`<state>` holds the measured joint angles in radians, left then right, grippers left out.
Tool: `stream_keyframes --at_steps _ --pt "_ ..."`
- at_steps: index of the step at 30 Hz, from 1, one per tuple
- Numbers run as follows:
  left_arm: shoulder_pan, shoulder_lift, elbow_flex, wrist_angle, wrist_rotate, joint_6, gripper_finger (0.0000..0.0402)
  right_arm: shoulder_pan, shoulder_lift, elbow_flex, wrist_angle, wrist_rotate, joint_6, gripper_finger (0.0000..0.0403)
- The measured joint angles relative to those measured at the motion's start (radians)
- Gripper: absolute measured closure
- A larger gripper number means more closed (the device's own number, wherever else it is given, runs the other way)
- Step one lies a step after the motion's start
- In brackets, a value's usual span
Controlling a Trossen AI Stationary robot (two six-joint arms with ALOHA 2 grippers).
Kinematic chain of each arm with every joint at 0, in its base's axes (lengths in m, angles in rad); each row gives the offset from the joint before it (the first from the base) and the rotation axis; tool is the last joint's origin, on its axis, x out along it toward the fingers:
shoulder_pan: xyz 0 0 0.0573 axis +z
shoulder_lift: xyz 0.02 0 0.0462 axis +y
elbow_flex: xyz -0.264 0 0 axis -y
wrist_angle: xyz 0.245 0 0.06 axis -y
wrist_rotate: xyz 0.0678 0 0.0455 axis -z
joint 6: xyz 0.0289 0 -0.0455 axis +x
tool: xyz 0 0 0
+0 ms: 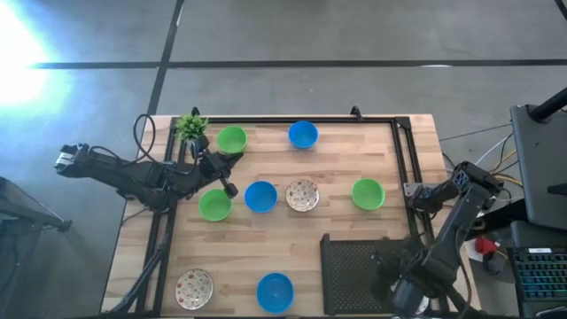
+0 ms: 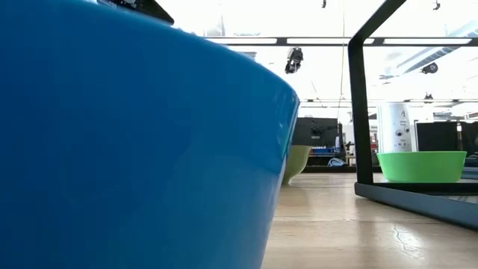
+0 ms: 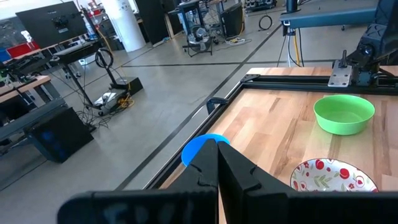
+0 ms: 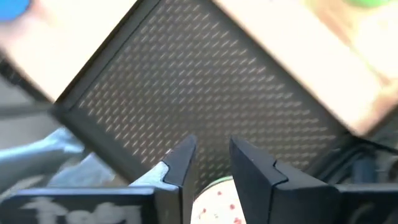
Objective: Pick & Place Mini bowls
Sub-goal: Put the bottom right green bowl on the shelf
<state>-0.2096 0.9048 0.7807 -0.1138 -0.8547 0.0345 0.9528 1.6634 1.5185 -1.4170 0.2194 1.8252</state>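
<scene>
Landmark: black mesh tray (image 1: 354, 270) at the desk's (image 1: 354, 226) near right corner.

R hand (image 4: 208, 163) hangs over the tray's middle, fingers parted w/ a gap between; a speckled bowl (image 4: 217, 202) shows just below the tips, contact can't be told.

L hand (image 3: 217, 163) well to the tray's far left, over the desk's left side, fingers pressed together, holding nothing.

Bowls rel. to tray:
- blue (image 1: 275, 291) just left of it, near desk edge
- speckled (image 1: 194, 288) further left
- green (image 1: 368, 194) just beyond it
- speckled (image 1: 303, 196), blue (image 1: 260, 197), green (image 1: 214, 205) in a row, beyond and left
- blue (image 1: 303, 135), green (image 1: 232, 139) at far edge
- potted plant (image 1: 190, 127) at far left corner.
</scene>
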Motion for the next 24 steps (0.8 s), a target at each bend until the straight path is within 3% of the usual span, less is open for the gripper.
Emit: stream_keyframes --at_steps 6,13,24 --pt "0.000 0.000 0.000 0.000 0.000 0.000 0.0402 -0.081 -0.017 -0.002 -0.159 0.002 0.041 0.0312" --pt "-0.001 0.000 0.000 0.001 0.000 -0.006 0.0402 -0.246 -0.073 -0.036 -0.147 0.020 -0.007 0.0307" --pt "0.000 0.000 0.000 0.001 0.000 -0.019 0.0402 -0.536 -0.145 -0.139 -0.120 0.020 -0.301 0.0307"
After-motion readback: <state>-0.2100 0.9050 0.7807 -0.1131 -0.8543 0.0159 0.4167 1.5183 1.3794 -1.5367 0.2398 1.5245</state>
